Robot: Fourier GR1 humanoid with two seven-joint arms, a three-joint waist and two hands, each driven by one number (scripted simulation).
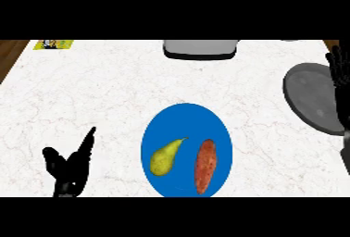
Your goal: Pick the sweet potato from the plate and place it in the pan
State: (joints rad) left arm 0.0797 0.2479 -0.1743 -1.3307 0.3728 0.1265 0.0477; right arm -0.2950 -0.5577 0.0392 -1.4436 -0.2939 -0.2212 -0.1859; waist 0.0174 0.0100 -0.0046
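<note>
- Looks like a kitchen, seen steeply from above.
- White marble-patterned counter (103, 92) with faint reddish veins, as in a home kitchen.
- Dark grey pan (311, 95) resting on it at the right.
- Blue plate (186, 115) with food: a yellow-green pear (164, 157) beside an orange sweet potato (205, 165).
- Grey appliance or vessel (199, 48) at the far edge, kind unclear.
- Brown wooden strip (10, 53) at the far left corner, past the counter's edge.

— What lies around the work area?
— A white marbled counter (103, 92), brown wood (9, 53) at its far-left corner, a grey appliance (200, 48) at the far edge.
</note>
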